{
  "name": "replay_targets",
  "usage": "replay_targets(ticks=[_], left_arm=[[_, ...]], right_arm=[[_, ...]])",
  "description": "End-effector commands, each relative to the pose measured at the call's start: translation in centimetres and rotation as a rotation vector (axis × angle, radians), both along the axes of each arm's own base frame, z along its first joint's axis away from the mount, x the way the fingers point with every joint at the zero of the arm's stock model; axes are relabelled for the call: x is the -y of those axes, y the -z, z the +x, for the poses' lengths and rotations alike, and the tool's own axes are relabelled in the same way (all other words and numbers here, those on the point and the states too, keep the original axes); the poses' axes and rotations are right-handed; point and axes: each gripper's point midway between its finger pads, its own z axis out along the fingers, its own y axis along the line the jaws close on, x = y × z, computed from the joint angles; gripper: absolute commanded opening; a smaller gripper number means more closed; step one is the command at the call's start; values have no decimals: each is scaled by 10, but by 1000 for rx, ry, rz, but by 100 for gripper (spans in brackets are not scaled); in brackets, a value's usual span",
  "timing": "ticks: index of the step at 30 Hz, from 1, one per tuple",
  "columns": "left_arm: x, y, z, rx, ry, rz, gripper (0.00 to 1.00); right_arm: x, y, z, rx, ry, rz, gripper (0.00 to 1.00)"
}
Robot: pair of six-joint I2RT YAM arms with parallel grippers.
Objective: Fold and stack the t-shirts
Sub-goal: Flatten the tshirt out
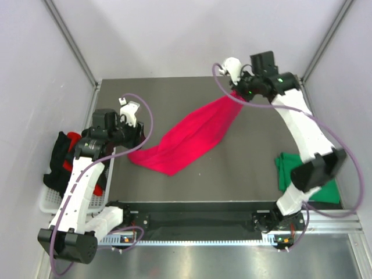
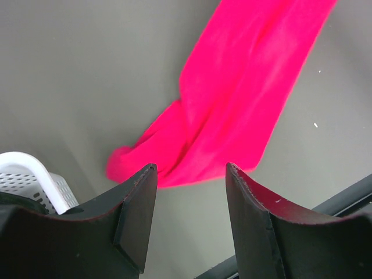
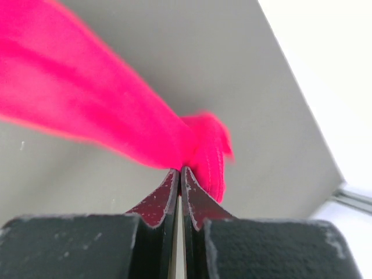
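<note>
Crimson-pink cloth runs slantwise across the middle of the counter (image 1: 232, 168): the pink shirt (image 1: 192, 136) is drawn out into a long band from the far right towards the near left. Its far end narrows to a gathered point and its near end spreads wider and lies rumpled on the grey surface.

The right hand (image 1: 237, 96) has that far end. In the right wrist view the right hand (image 3: 181, 170) has its jaws pressed together with a fold of the pink shirt (image 3: 87, 110) pinched between the tips, and the cloth trails away to the left over the counter (image 3: 244, 87); the picture is blurred there.

The left hand (image 1: 130, 107) is at the near-left end of the band, close to the counter's left edge. From its wrist camera the left hand (image 2: 190, 168) has its jaws well apart with nothing between them, and the rumpled end of the pink shirt (image 2: 232, 104) lies just beyond the tips on the counter (image 2: 70, 75).

A green shirt (image 1: 286, 165) lies flat at the near right of the counter, partly hidden behind the right arm and well apart from the pink one. Off the left edge sits a white basket (image 1: 49, 200) with a black shirt (image 1: 58, 165) and a red shirt (image 1: 72, 139) heaped in it; a corner of the basket (image 2: 29, 168) shows beside the left jaw.
</note>
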Motion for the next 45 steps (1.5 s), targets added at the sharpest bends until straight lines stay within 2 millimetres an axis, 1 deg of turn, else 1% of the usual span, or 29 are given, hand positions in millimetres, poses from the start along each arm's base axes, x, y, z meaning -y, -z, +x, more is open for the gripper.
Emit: replay_targets(ticks=[1, 2, 3, 4, 5, 7, 8, 10, 11, 12, 14, 15, 18, 19, 21, 22, 23, 24, 25, 26, 27, 28, 29, 30, 32, 33, 35, 37, 45], left_arm=[[4, -19, 7, 70, 11, -33, 55], [5, -19, 7, 71, 13, -34, 55], [5, -17, 8, 68, 14, -35, 55], [6, -17, 9, 67, 17, -39, 55], [6, -16, 9, 63, 16, -42, 55], [7, -16, 10, 60, 19, -45, 55], [7, -14, 10, 57, 19, -45, 55], [7, -13, 11, 52, 18, -45, 55], [8, -13, 11, 53, 19, -47, 55], [8, -12, 11, 50, 18, -45, 55], [7, -10, 12, 45, 19, -44, 55], [7, -9, 11, 46, 18, -42, 55], [6, -4, 9, 27, 16, -36, 55], [6, -3, 8, 24, 18, -32, 55], [5, -2, 6, 22, 16, -29, 55], [5, 0, 6, 20, 16, -26, 55], [5, 1, 6, 17, 16, -26, 55], [4, 2, 5, 17, 15, -25, 55], [4, 5, 5, 9, 13, -27, 55], [4, 6, 4, 6, 12, -27, 55], [4, 7, 4, 5, 11, -26, 55], [3, 8, 3, 4, 9, -21, 55], [2, 9, 3, 1, 8, -17, 55], [1, 10, 3, 1, 7, -11, 55], [0, 11, 3, 0, 5, -3, 55], [0, 13, 3, -3, 4, -2, 55], [0, 14, 4, -4, 4, -2, 55], [1, 16, 4, -11, 6, -6, 55], [1, 19, 7, -19, 3, -12, 55]], right_arm=[[12, 0, -51, 15, -108, -55, 1], [16, 9, -62, 0, -127, -73, 1], [22, 41, -84, -91, -160, -105, 1], [28, 43, -100, -84, -204, -133, 4], [36, 74, -118, -163, -223, -165, 10], [46, 94, -139, -208, -257, -208, 30], [52, 114, -153, -269, -276, -233, 33], [55, 127, -165, -343, -302, -250, 36], [55, 126, -162, -347, -298, -242, 36], [51, 124, -158, -348, -300, -220, 36], [44, 120, -134, -309, -250, -179, 36], [41, 125, -122, -320, -208, -168, 36], [33, 122, -74, -246, -84, -131, 37], [30, 137, -62, -273, -61, -138, 37], [26, 136, -33, -242, 14, -120, 37], [22, 155, -22, -281, 31, -127, 36], [20, 150, -7, -263, 48, -109, 35], [17, 169, 2, -308, 71, -101, 35], [16, 172, 10, -316, 86, -92, 35], [17, 163, 28, -290, 109, -64, 35], [18, 180, 36, -335, 138, -45, 35], [19, 181, 45, -340, 161, -22, 35], [30, 168, 65, -311, 204, 16, 36], [32, 181, 71, -359, 243, 53, 37], [50, 172, 92, -353, 306, 119, 39], [52, 182, 96, -392, 330, 158, 40], [67, 180, 105, -406, 369, 197, 40], [75, 189, 106, -437, 389, 214, 40], [78, 221, 97, -517, 387, 195, 42]])
